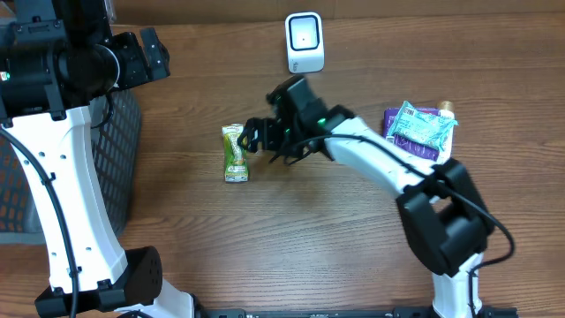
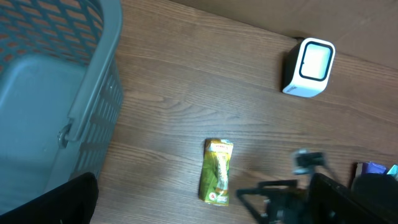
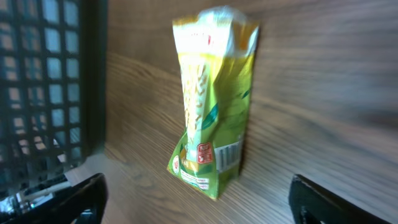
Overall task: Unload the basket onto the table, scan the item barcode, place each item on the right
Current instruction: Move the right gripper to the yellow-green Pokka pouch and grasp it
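Note:
The item is a green snack packet [image 1: 235, 152] lying flat on the wooden table, also seen in the left wrist view [image 2: 216, 171]. The right wrist view shows the packet [image 3: 211, 99] with a barcode [image 3: 229, 154] near its lower end. My right gripper [image 1: 257, 137] [image 3: 198, 202] hovers just right of the packet, open, its fingers standing wide to either side without touching it. The white scanner [image 1: 305, 41] [image 2: 309, 67] stands at the back of the table. My left gripper [image 1: 150, 55] [image 2: 199, 211] is open and empty, high at the far left over the basket.
A dark mesh basket [image 1: 115, 150] [image 2: 74, 93] [image 3: 50, 81] stands along the left side, close to the packet. A teal packet on a purple one [image 1: 419, 128] lies at the right. The right arm [image 1: 380, 159] stretches across the table's middle.

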Robot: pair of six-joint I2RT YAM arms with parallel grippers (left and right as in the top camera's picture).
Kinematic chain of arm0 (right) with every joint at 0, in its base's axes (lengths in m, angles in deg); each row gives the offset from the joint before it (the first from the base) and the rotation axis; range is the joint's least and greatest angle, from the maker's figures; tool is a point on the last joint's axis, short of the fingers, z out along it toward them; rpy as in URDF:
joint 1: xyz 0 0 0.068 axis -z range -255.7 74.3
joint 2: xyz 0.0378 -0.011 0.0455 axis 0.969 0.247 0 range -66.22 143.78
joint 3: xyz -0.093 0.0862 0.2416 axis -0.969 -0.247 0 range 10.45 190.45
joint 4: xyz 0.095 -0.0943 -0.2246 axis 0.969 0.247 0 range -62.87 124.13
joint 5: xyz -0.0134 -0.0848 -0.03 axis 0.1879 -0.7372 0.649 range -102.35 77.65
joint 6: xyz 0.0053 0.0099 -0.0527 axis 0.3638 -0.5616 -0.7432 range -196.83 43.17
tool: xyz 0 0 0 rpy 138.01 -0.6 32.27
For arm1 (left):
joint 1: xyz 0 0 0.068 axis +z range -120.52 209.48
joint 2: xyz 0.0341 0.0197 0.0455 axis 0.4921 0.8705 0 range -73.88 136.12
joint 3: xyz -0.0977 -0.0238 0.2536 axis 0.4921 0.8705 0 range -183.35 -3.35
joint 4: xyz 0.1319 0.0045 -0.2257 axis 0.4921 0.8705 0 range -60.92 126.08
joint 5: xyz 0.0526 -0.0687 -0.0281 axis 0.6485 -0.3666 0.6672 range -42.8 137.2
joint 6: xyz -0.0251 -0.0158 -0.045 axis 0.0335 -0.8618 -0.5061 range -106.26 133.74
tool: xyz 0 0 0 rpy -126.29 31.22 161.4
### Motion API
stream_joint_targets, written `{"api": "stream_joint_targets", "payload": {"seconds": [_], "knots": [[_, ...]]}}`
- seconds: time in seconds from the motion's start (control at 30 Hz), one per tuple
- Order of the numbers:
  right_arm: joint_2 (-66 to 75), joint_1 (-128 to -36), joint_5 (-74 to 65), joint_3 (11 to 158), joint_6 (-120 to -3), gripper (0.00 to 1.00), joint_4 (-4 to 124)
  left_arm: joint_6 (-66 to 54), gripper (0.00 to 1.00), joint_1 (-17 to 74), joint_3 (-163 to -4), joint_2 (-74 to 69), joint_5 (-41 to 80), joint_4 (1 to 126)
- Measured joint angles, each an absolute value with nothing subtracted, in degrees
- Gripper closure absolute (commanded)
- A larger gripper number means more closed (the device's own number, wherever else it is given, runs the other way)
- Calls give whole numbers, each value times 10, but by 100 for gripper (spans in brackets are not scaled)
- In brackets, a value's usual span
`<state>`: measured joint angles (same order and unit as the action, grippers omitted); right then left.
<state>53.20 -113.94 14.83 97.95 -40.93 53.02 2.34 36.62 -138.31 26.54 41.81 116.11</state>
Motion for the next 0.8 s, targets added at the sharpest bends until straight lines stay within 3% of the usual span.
{"api": "stream_joint_targets", "payload": {"seconds": [0.33, 0.47, 0.63, 0.8], "knots": [[583, -1204, 70, 979, -361, 36, 492, 23, 0, 366, -1383, 265, 418, 1161], [591, -1208, 47, 979, -350, 53, 491, 23, 0, 366, -1383, 265, 418, 1161], [591, -1208, 36, 979, -346, 60, 487, 23, 0, 366, -1383, 265, 418, 1161], [591, -1208, 31, 979, -349, 75, 481, 23, 0, 366, -1383, 265, 418, 1161]]}}
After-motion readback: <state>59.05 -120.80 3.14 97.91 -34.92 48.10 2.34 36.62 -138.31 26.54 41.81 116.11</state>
